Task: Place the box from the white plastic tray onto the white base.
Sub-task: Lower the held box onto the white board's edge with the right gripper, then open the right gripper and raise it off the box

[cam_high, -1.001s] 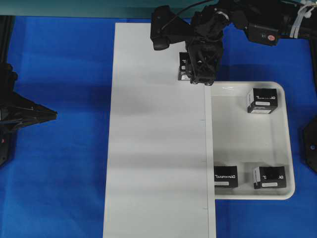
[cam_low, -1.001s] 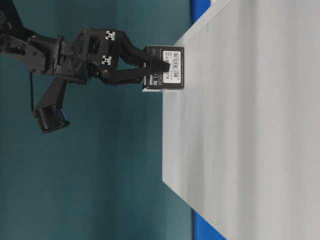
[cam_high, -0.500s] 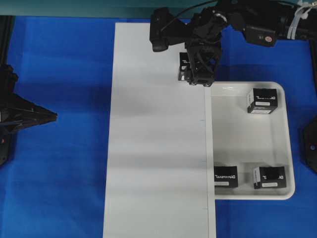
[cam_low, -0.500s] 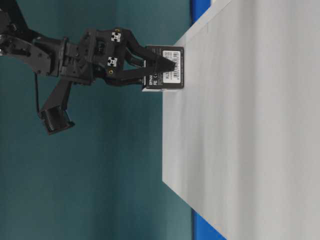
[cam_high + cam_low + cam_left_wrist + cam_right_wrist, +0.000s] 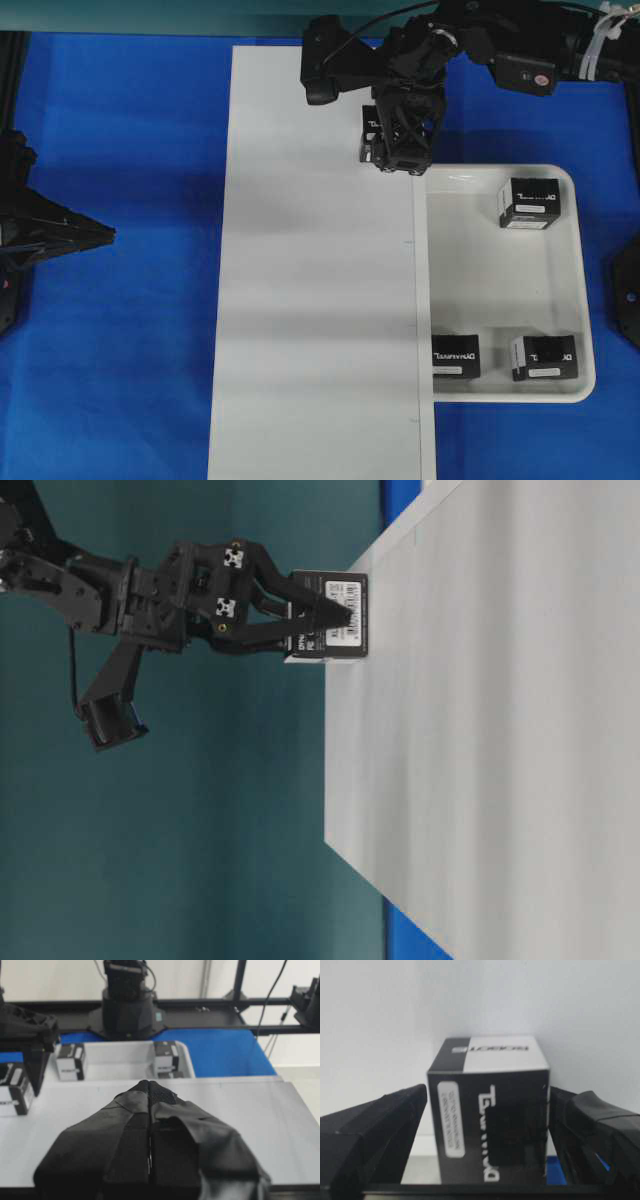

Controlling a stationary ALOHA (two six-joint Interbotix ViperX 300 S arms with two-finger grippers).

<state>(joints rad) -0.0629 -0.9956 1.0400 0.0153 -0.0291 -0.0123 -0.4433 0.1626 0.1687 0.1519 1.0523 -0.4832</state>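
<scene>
A black box (image 5: 371,128) stands on the far end of the white base (image 5: 315,300), near its edge beside the white plastic tray (image 5: 586,300). My right gripper (image 5: 403,145) straddles the box from above with its jaws wide apart. In the right wrist view the box (image 5: 490,1120) shows a thin gap to each finger. The table-level view shows the box (image 5: 335,615) resting on the base (image 5: 500,730). My left gripper (image 5: 105,233) is shut and empty at the left, off the base; its fingers (image 5: 150,1085) are pressed together.
Three more black boxes lie in the tray: one at the far corner (image 5: 530,203), two along the near side (image 5: 456,356) (image 5: 545,357). Blue cloth (image 5: 120,350) surrounds the base. The right arm reaches in from the top right.
My right gripper's jaws have eased apart from the box. The box stays put on the base. The left arm has not moved.
</scene>
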